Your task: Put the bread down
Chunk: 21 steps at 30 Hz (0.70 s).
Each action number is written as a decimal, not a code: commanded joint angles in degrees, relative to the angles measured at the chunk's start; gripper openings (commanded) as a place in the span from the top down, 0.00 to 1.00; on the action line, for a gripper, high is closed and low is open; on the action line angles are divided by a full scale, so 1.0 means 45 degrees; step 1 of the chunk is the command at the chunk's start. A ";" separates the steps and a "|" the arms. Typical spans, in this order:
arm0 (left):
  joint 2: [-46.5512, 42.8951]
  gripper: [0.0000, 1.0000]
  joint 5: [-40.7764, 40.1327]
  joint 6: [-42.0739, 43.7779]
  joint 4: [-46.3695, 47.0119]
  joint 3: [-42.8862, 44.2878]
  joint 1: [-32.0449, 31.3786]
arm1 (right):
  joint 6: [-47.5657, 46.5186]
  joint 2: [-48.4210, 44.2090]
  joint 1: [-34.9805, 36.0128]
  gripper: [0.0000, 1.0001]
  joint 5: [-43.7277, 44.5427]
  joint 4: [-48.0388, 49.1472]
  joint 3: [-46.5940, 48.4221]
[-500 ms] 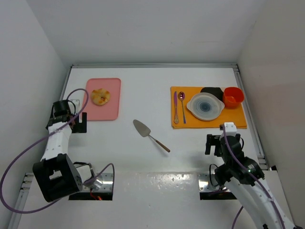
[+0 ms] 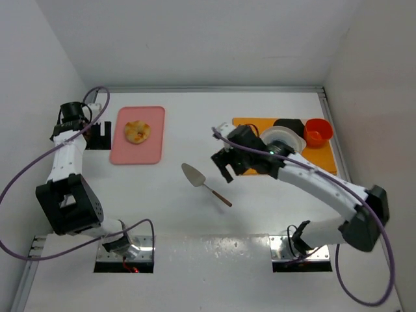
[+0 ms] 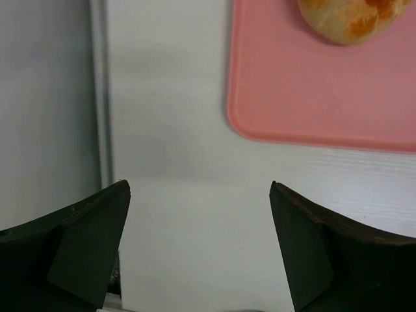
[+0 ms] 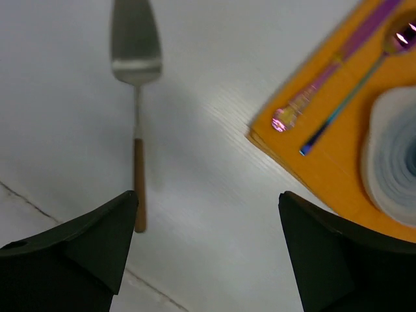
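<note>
Top external shows the bread [image 2: 137,131] on the pink tray [image 2: 155,153], the left claw [image 2: 99,136] beside that tray, and the right claw [image 2: 225,168] near the cake server [image 2: 194,174]. Left wrist shows the left claw released and empty with the bread off to one side, so a straight drop would likely miss it. Right wrist shows the right claw released too, and a low sweep there could knock the cake server.

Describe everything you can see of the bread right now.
The bread is a small round bun, golden-brown with pale patches and a darker dimpled middle. It lies flat near the middle of the pink tray, clear of its rim, touching nothing else. The left wrist view catches only its lower edge. The open left hand is beside the tray, not on the bun.
</note>
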 commanded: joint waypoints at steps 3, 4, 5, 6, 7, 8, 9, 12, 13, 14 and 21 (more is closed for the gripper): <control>0.1346 0.09 0.0751 -0.0393 -0.0585 0.0495 0.0125 | -0.1273 0.3794 0.0752 0.34 -0.2841 0.0056 0.2807; 0.1581 0.09 0.0751 -0.0393 -0.0585 0.0495 0.0125 | -0.1350 0.4190 0.0791 0.41 -0.3097 -0.0197 0.3100; 0.1989 0.09 0.0751 -0.0509 -0.0585 0.0649 0.0009 | -0.1370 0.4929 0.0772 0.45 -0.3467 -0.0818 0.3799; 0.2167 0.09 0.0751 -0.0510 -0.0585 0.0651 0.0008 | -0.1351 0.5516 0.0830 0.45 -0.3529 -0.0960 0.3844; 0.2343 0.09 0.0751 -0.0510 -0.0585 0.0806 0.0008 | -0.1351 0.5909 0.0908 0.42 -0.3568 -0.0961 0.3884; 0.2480 0.09 0.0751 -0.0510 -0.0585 0.0807 0.0008 | -0.1390 0.6106 0.0986 0.39 -0.3472 -0.0942 0.3729; 0.2733 0.09 0.0751 -0.0510 -0.0585 0.0807 0.0008 | -0.1332 0.6533 0.1180 0.36 -0.3432 -0.0884 0.3515; 0.2911 0.09 0.0868 -0.0510 -0.0585 0.0807 0.0008 | -0.1234 0.7081 0.1357 0.36 -0.3431 -0.0376 0.3046; 0.3066 0.09 0.0868 -0.0510 -0.0585 0.0807 0.0008 | -0.1195 0.7162 0.1397 0.36 -0.3529 -0.0124 0.2967; 0.3183 0.09 0.0868 -0.0510 -0.0585 0.0807 0.0008 | -0.1137 0.7279 0.1378 0.36 -0.3607 -0.0102 0.2850; 0.3438 0.09 0.0868 -0.0510 -0.0585 0.0807 0.0008 | -0.0785 0.7710 0.1553 0.44 -0.3841 0.1026 0.1816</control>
